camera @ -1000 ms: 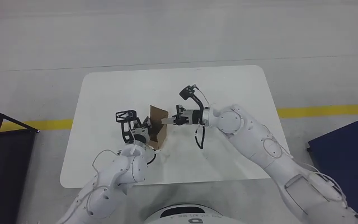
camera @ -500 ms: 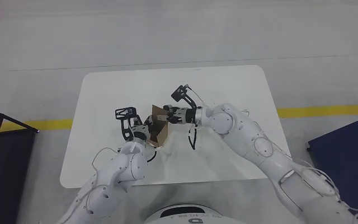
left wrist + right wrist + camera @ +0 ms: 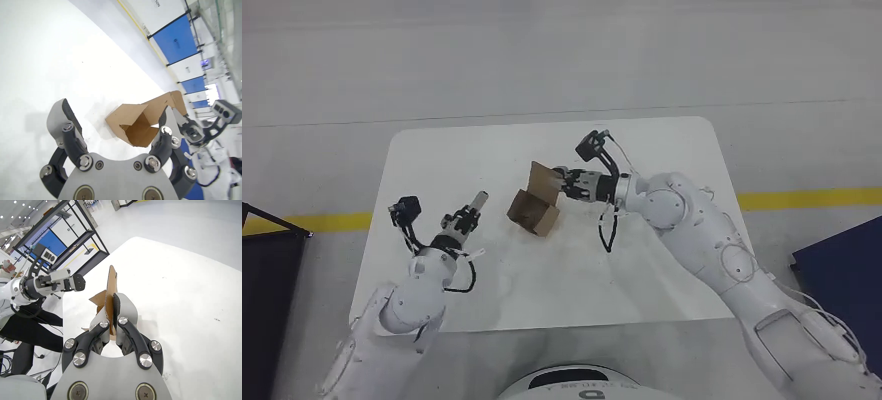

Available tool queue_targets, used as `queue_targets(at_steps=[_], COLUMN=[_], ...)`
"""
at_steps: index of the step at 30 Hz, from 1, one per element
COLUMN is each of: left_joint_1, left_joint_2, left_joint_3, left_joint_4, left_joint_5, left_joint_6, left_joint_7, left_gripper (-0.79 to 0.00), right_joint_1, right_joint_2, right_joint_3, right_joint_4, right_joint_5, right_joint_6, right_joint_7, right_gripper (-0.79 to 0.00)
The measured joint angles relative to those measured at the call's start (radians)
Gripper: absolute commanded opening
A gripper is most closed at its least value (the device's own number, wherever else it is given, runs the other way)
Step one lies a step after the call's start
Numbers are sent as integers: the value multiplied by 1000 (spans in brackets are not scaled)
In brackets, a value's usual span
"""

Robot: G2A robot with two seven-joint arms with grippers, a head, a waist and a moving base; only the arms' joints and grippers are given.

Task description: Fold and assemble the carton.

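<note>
Pulling my left gripper (image 3: 474, 203) back off the carton (image 3: 534, 207), I left its jaws spread and empty. My right gripper (image 3: 564, 182) had just pinched the raised flap (image 3: 110, 289), the carton sitting mid-way across the table (image 3: 642, 260), so folding rested on one arm.

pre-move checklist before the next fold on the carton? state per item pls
1. Right gripper grip: ok. It is shut on the carton's upright flap.
2. Left gripper free: ok. It is open, holds nothing and is apart from the carton.
3. Carton supported: ok. Its body appears to rest on the table.
4. Access for the left gripper: ok. The carton's open end faces it.
5. Open end closed: not ok. The inside is visible and its flaps are not folded shut.
6. Far end closed: cannot tell. It is hidden.
</note>
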Motion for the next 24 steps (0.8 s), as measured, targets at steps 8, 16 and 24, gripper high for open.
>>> queue_targets(at_steps=[8,16,24], left_joint_1=[38,37,-62], left_joint_2=[5,-14,-11], left_joint_3=[-168,-132,-125], left_joint_4=[66,126,272], left_joint_5=[-354,-461,-764], left_joint_6=[-183,-168,-186], left_joint_7=[-217,-216,-466], left_gripper=[0,0,0], right_joint_1=[-5,-6,-5], right_joint_2=[5,5,5], right_joint_3=[12,12,9], right_joint_4=[-24,-24,-27], right_joint_5=[-33,-33,-47], right_joint_6=[28,28,-27], right_joint_7=[37,36,54], right_gripper=[-785,-785,-785])
